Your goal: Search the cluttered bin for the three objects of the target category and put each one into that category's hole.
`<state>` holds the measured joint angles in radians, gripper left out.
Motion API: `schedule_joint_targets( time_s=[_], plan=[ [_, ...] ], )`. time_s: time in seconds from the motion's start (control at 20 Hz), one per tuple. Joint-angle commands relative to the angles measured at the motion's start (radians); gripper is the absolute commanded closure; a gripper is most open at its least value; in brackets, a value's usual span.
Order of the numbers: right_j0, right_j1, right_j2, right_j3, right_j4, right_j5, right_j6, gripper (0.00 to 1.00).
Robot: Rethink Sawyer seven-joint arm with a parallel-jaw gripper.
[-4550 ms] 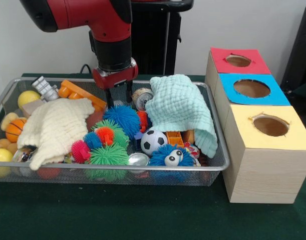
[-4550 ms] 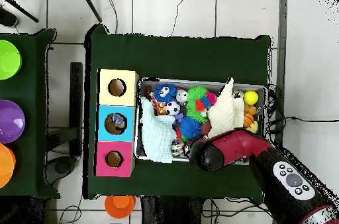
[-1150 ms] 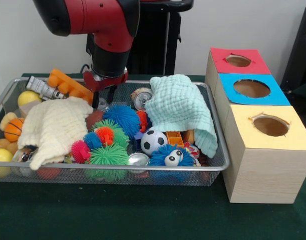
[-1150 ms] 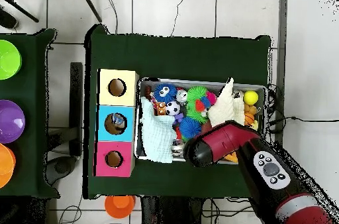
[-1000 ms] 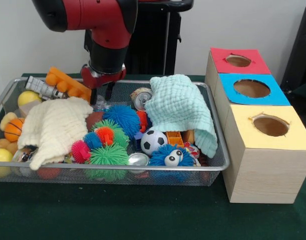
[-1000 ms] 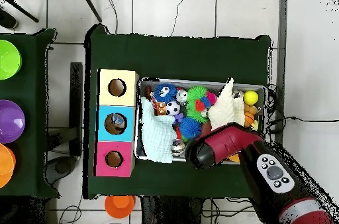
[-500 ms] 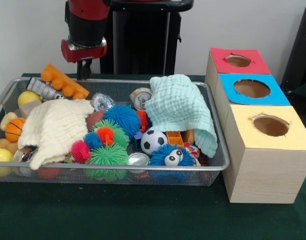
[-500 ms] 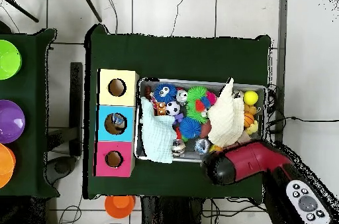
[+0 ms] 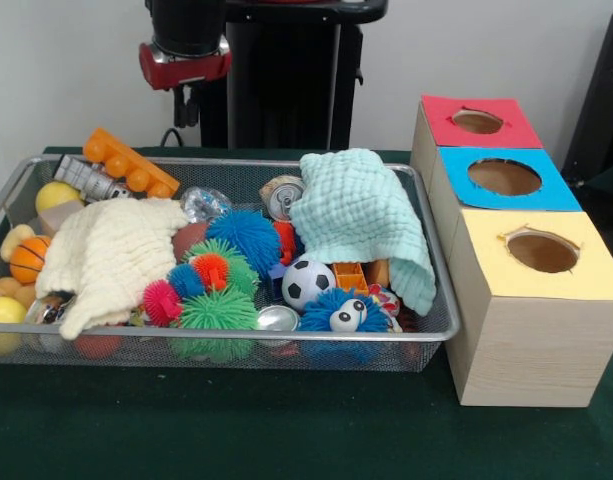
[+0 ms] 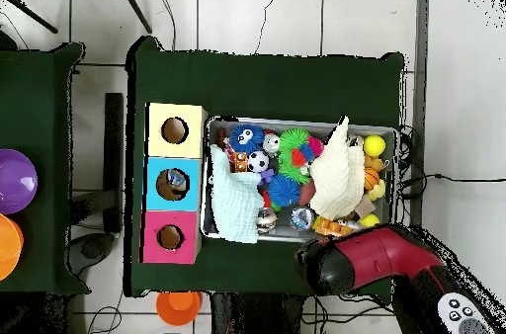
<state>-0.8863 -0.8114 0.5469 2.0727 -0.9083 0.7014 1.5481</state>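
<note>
The gripper (image 9: 189, 108) hangs just behind the back edge of the bin (image 9: 406, 342), left of its middle, clear of everything in it; its fingers sit close together with nothing between them, though whether they are fully pressed together cannot be told. The bin is a wire mesh tray on the green worktop (image 9: 286, 430), and three boxes stand just beside its right end: a red box (image 9: 478, 120) farthest back, a blue box (image 9: 504, 177) in the middle and a yellow box (image 9: 542, 252) nearest the front edge, each with a round hole in its top. In the bin, a cream cloth (image 9: 111, 255) covers the left part and a mint cloth (image 9: 366, 220) is heaped at the right end. Between them lie spiky balls (image 9: 218, 290), a soccer ball (image 9: 307, 283), a can (image 9: 283, 196) and a crumpled foil ball (image 9: 204, 203). An orange block (image 9: 129, 165) and a grey toy (image 9: 81, 177) rest at the back left corner, with yellow and orange balls along the left end.
</note>
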Motion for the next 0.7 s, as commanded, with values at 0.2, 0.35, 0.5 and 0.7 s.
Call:
schedule_joint_targets(
  time_s=[0.2,0.35,0.5,0.7],
  plan=[
    [0.012,0.052,0.115,-0.023,-0.026,-0.035,-0.191,1.00],
    [0.009,0.074,0.111,-0.058,-0.070,-0.065,-0.180,1.00],
    [0.012,0.104,0.100,-0.095,-0.139,-0.124,-0.148,1.00],
    [0.004,0.124,0.100,-0.108,-0.175,-0.157,-0.144,1.00]
  ],
)
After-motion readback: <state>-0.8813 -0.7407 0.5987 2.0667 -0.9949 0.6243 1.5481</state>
